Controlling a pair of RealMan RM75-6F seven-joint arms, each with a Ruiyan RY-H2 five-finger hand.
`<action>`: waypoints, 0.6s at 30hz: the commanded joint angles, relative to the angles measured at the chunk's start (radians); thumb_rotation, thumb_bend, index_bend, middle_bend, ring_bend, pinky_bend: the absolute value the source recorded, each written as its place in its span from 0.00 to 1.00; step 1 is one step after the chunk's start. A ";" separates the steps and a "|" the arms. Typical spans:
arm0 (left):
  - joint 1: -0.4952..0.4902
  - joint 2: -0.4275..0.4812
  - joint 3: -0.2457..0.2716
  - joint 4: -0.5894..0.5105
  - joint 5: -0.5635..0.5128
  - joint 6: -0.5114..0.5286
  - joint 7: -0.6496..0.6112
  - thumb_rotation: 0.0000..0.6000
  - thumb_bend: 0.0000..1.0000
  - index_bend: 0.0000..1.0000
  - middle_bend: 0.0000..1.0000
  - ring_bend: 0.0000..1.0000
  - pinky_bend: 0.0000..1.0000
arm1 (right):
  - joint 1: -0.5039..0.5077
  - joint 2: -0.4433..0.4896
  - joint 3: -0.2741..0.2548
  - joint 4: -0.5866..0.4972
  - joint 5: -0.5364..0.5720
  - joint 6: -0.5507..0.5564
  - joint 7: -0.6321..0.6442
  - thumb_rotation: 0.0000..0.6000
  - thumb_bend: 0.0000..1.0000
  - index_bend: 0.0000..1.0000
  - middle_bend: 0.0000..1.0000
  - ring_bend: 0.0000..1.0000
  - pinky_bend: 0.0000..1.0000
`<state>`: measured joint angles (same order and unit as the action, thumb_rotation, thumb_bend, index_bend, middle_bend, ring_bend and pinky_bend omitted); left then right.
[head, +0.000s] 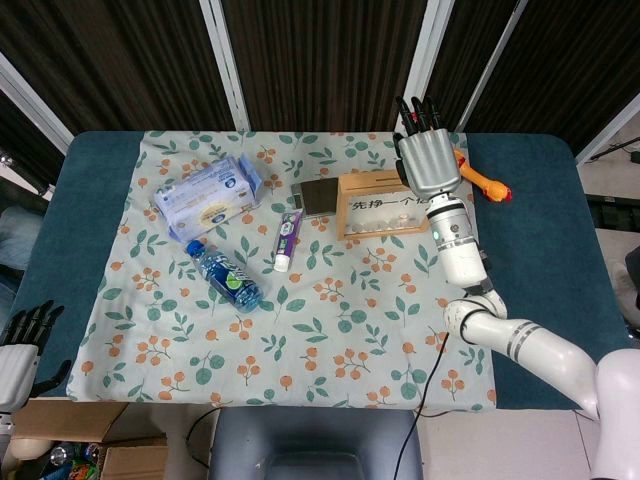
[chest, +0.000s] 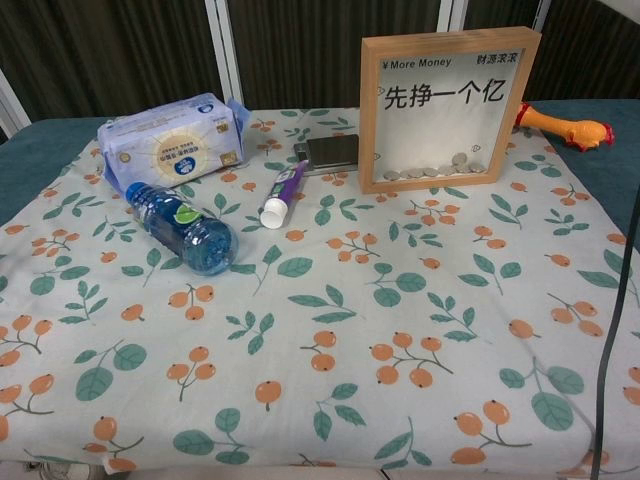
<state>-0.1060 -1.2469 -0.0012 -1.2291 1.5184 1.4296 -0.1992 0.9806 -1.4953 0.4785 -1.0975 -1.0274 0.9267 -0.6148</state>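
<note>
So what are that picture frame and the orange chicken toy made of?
The frame looks like pale unpainted wood with visible grain and a clear, glassy front over coins. The chicken toy seems to be smooth, slightly shiny rubber or soft plastic, though its look leaves that open.

Your head view looks steeply down from above the near table edge, facing the dark slatted wall, and takes in the whole tablecloth (head: 300, 300). Your chest view sits low and close at that same edge, looking down at a slant across the cloth. Both share the wooden frame (head: 385, 205) (chest: 445, 105), bottle (head: 225, 275) (chest: 180, 228) and toothpaste tube (head: 287, 238) (chest: 280, 193).
</note>
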 joint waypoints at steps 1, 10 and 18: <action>-0.001 0.001 0.000 0.000 -0.001 -0.003 0.001 1.00 0.33 0.00 0.00 0.00 0.00 | 0.015 0.007 -0.023 0.010 0.014 -0.026 -0.016 1.00 0.61 0.74 0.16 0.00 0.00; -0.001 0.004 -0.004 -0.001 -0.006 -0.003 0.001 1.00 0.33 0.00 0.00 0.00 0.00 | 0.039 0.037 -0.070 -0.002 0.042 -0.086 -0.015 1.00 0.61 0.74 0.16 0.00 0.00; -0.001 -0.001 -0.002 0.003 -0.005 -0.006 0.003 1.00 0.33 0.00 0.00 0.00 0.00 | 0.045 0.052 -0.106 -0.022 0.063 -0.098 -0.016 1.00 0.61 0.74 0.16 0.00 0.00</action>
<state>-0.1074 -1.2476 -0.0033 -1.2262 1.5133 1.4241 -0.1961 1.0248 -1.4442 0.3738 -1.1185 -0.9665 0.8298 -0.6300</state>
